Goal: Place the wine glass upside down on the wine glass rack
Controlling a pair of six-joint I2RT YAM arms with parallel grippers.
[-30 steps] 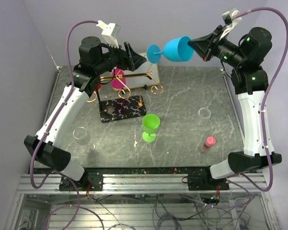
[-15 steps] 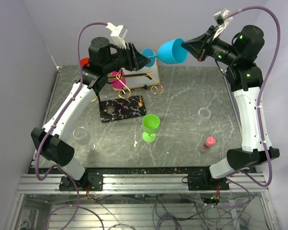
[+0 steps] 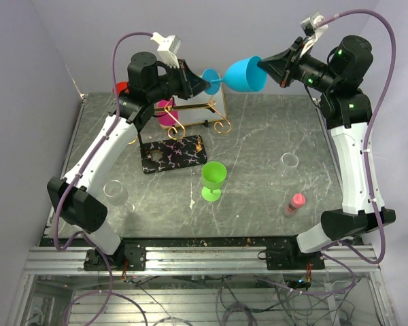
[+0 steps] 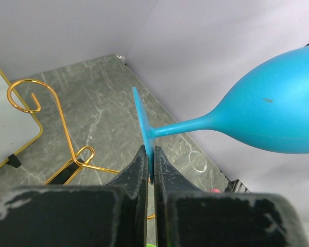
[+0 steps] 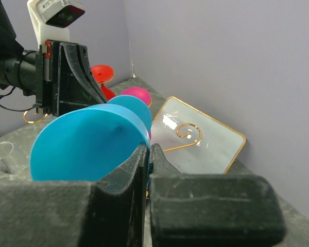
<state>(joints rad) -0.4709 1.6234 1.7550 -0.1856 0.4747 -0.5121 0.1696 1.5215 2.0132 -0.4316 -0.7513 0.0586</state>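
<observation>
As the front of the table [image 3: 258, 136] lies: one clear glass [image 3: 113, 193] at the left; one small pink thing [image 3: 295, 202] at the right, too small to name
Middle: one green glass [image 3: 213, 178] standing upright; one small clear cup [image 3: 290, 160] to its right, well apart
Back left: one gold rack [image 3: 190, 109] on a black slab [image 3: 173, 155]; one pink glass [image 3: 167, 112] toward its left end, hung or merely beside I cannot tell
Behind the rack: one white tray [image 5: 216, 139] with a gold edge; one red glass [image 3: 122, 87] at the far left, mostly hidden by the arm
Blue glass [image 3: 245, 73]: one, in the air above the back of the table; lying on its side, foot to the left, bowl to the right; above the rack, not touching it
Left gripper [image 4: 150, 175]: clenched on the edge of the foot
Right gripper [image 5: 148, 154]: clenched on the rim of the bowl
Done, as I judge it: glass off the table and up by the rack, gripped at both ends — seemingly a hand-over between the arms
Left to do: one gripper lets go; glass turned bowl-down; stem slid between the wires so the foot hangs on them — none of it begun
Count: four coloured glasses; two clear ones; two grippers, both on the blue one
</observation>
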